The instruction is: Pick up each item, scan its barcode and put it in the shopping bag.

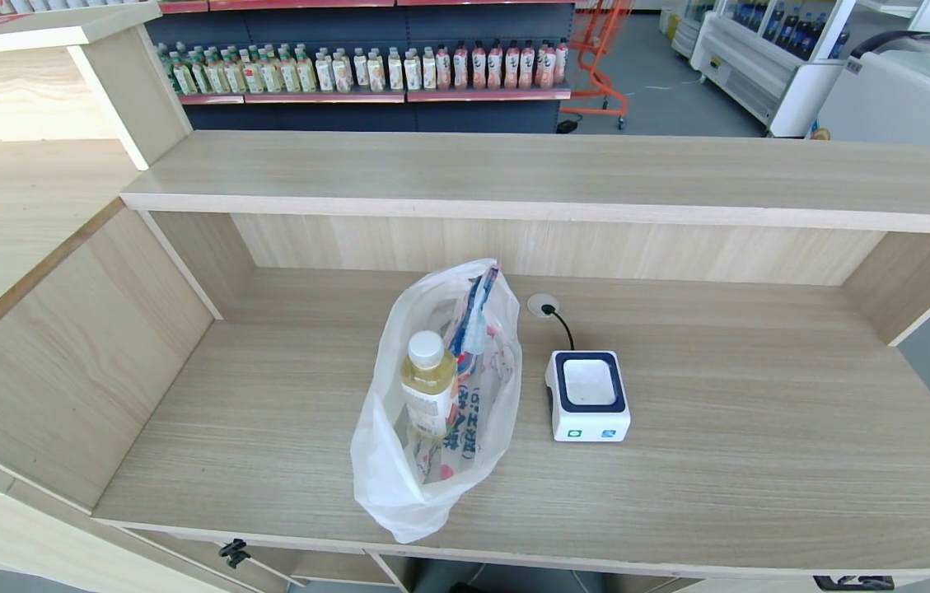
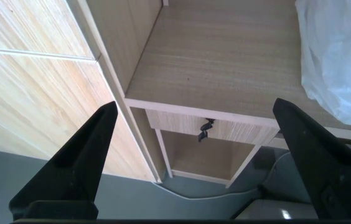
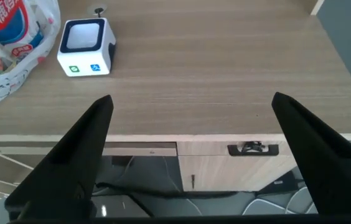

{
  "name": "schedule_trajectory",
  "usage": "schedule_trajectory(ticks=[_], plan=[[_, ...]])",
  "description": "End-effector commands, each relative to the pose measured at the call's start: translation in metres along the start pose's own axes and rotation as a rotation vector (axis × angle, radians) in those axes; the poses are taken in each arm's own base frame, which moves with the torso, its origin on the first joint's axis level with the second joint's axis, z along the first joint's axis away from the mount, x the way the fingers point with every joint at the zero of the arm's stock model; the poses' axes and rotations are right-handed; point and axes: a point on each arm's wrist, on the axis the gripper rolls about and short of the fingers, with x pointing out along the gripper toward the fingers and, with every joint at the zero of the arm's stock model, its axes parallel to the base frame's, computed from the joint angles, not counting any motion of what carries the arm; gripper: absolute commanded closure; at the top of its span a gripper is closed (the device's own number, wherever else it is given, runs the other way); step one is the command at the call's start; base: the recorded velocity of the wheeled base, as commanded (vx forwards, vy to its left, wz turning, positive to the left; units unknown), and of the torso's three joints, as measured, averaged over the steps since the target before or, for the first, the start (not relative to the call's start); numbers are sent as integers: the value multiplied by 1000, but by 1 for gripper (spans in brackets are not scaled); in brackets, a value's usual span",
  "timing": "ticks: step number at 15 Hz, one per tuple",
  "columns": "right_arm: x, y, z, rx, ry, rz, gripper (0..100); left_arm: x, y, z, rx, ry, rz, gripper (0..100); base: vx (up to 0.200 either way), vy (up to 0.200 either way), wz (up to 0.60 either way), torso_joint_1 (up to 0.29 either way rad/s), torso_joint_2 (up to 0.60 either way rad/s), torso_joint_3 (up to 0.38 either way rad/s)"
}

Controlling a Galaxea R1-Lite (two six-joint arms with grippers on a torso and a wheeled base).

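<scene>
1. Looking down at the counter (image 1: 720,461), I see the white shopping bag (image 1: 386,469) standing near the middle, mouth open.
2. A tea bottle (image 1: 428,387) with a white cap stands inside it, and a snack packet (image 1: 477,309) is tucked in behind.
3. The white barcode scanner (image 1: 588,395) sits just beside the bag, on its right, window facing up.
4. My left end effector (image 2: 195,109) is spread wide and holds nothing, off the counter's front edge near the bag.
5. My right end effector (image 3: 193,99) is wide and bare too, off the front edge on the scanner's side.
6. I think the things I can see are already bagged. Next I should look for anything left out; if I find one, grab it and show its barcode to the scanner.
</scene>
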Motion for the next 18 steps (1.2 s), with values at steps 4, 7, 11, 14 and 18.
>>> schedule_trajectory(ticks=[4, 7, 11, 14, 18], plan=[[0, 0, 0, -1, 5, 1, 100, 0, 0, 0, 1, 0, 0, 0, 0, 0, 0, 0, 0, 0], [0, 0, 0, 7, 5, -1, 100, 0, 0, 0, -1, 0, 0, 0, 0, 0, 0, 0, 0, 0], [0, 0, 0, 7, 5, -2, 100, 0, 0, 0, 1, 0, 0, 0, 0, 0, 0, 0, 0, 0], [0, 0, 0, 7, 5, -1, 100, 0, 0, 0, 1, 0, 0, 0, 0, 0, 0, 0, 0, 0], [0, 0, 0, 7, 5, -1, 100, 0, 0, 0, 1, 0, 0, 0, 150, 0, 0, 1, 2, 2]])
